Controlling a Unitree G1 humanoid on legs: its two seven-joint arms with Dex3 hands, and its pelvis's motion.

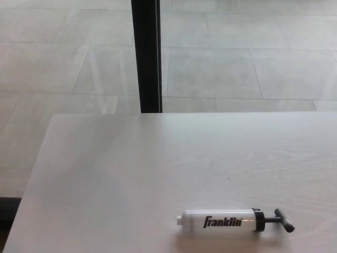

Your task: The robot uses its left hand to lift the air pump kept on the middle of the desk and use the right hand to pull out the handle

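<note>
A white air pump with black "Franklin" lettering lies on its side on the pale wooden desk, near the front edge. Its black collar and T-shaped handle point to the right, with the short rod only slightly showing. The nozzle end points left. Neither of my hands shows in the head view.
The desk's left edge runs diagonally from the far corner down to the picture's lower left. Beyond the far edge stands a black vertical post over a grey tiled floor.
</note>
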